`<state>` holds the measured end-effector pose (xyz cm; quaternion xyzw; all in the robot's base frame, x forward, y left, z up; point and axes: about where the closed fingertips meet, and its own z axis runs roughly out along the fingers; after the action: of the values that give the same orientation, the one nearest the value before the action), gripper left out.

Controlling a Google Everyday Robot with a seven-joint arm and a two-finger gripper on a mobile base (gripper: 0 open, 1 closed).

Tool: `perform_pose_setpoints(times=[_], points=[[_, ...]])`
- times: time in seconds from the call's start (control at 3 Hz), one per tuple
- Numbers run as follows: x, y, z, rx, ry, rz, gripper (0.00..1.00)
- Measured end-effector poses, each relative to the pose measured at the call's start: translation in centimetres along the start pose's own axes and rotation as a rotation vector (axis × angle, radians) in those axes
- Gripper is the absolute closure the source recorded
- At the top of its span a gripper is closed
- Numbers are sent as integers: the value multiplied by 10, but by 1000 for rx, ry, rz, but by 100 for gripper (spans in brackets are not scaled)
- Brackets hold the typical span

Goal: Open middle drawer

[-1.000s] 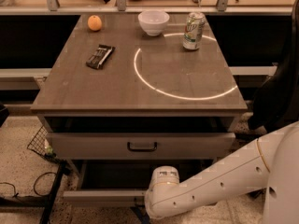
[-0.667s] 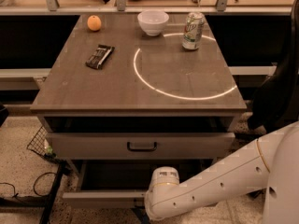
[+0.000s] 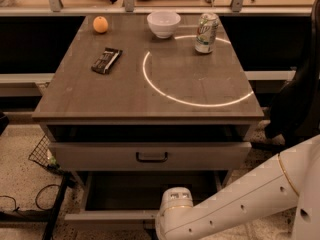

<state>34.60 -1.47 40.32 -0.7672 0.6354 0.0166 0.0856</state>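
1 high front view down onto cabinet [image 3: 150, 99]; pincer below frame.

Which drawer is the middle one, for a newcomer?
Find the wooden table with the light ring on top. Beneath its top drawer sits the middle drawer, the gripper out of sight below the white wrist at its front. Unlike the handled top front, it stands pulled far out, dark boxy inside exposed.

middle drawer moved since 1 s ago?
Yes, slightly: the middle drawer has come a little farther out toward the camera, judged against the unmoved upper drawer. The gripper is out of view, below the wrist.
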Motion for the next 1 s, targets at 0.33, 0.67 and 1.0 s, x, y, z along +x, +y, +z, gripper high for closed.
perform_pose_setpoints(times=[0.33, 0.67, 1.0], points=[[0, 1, 0, 0, 0, 0, 100], [-4, 22, -11, 7, -5, -8, 100], [-4, 22, -9, 8, -5, -8, 100]])
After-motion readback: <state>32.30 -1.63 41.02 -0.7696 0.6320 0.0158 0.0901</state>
